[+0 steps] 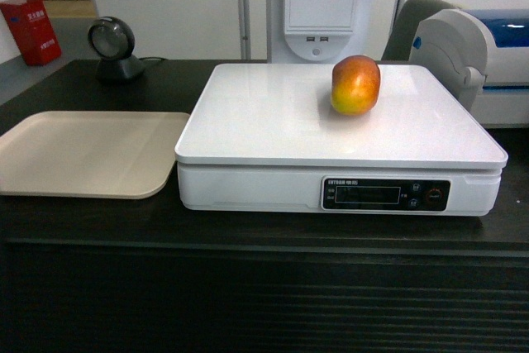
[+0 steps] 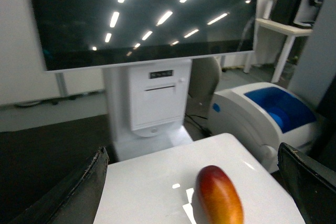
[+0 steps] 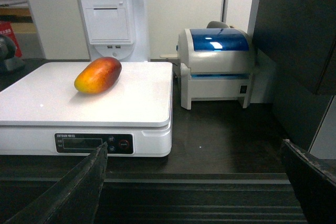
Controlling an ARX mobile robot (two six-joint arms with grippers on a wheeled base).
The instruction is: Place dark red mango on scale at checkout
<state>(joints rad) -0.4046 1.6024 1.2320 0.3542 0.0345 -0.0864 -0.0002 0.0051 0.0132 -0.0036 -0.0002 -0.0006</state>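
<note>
The dark red mango point(image 1: 355, 84), red on top and yellow below, lies on the glossy platform of the white scale point(image 1: 273, 113), toward its back right. The scale stands on the dark checkout point(image 1: 248, 287) counter with the ribbed front. Neither gripper shows in the head view. My left gripper point(image 2: 192, 153) points forward, open and empty, in front of the scale point(image 2: 147, 187), and the mango point(image 2: 219, 198) lies ahead, untouched. My right gripper point(image 3: 193, 145) is open and empty in front of the checkout point(image 3: 210, 198), right of the scale point(image 3: 131, 98). There the mango point(image 3: 98, 75) lies well to the left.
A flat beige tray point(image 1: 83, 150) lies left of the scale. A round scanner point(image 1: 113, 47) and a red box point(image 1: 31, 31) stand at the back left. A white-and-blue printer point(image 1: 471, 55) stands right of the scale. A white kiosk point(image 1: 322, 6) rises behind it.
</note>
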